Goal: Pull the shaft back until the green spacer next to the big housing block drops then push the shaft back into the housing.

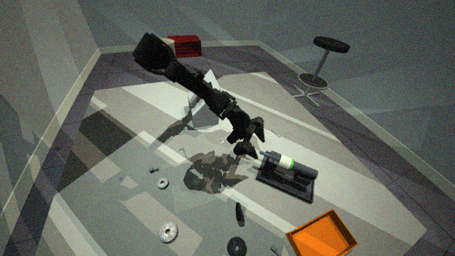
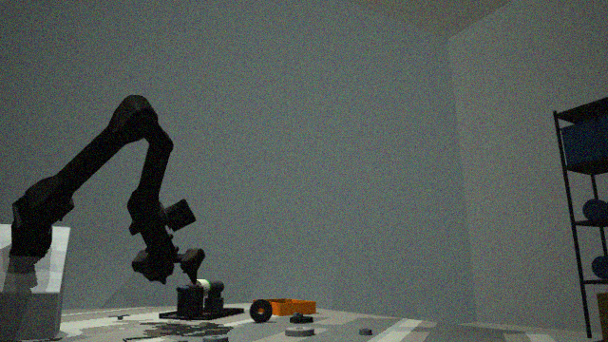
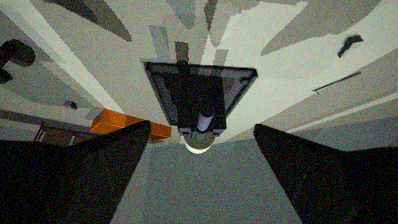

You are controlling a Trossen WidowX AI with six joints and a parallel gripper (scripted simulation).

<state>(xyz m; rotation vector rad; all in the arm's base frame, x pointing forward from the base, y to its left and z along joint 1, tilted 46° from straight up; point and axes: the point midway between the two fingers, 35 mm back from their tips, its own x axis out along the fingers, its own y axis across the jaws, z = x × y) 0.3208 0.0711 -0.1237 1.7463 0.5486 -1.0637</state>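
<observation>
The shaft (image 1: 264, 153) (image 3: 204, 120) sticks out of the near support of the dark fixture (image 1: 284, 190). White spacers (image 1: 284, 161) (image 2: 202, 283) sit side by side on it; a pale rim shows in the wrist view (image 3: 198, 150). The green spacer (image 1: 292, 163) is on the shaft between them and the big housing block (image 1: 307, 171) (image 2: 218, 287). My gripper (image 1: 260, 149) (image 2: 180, 282) (image 3: 204, 127) is open and empty. Its fingers stand either side of the shaft's line, just before its free end; contact cannot be told. The housing is hidden in the wrist view.
An orange bin (image 1: 321, 232) (image 2: 304, 308) (image 3: 112, 119) stands beyond the fixture. A dark disc (image 1: 239, 215) stands on edge between them and my side; a dark ring (image 1: 232, 245) and pale rings (image 1: 173, 228) (image 1: 159, 184) are also on the table. A stool (image 1: 330, 44) stands behind.
</observation>
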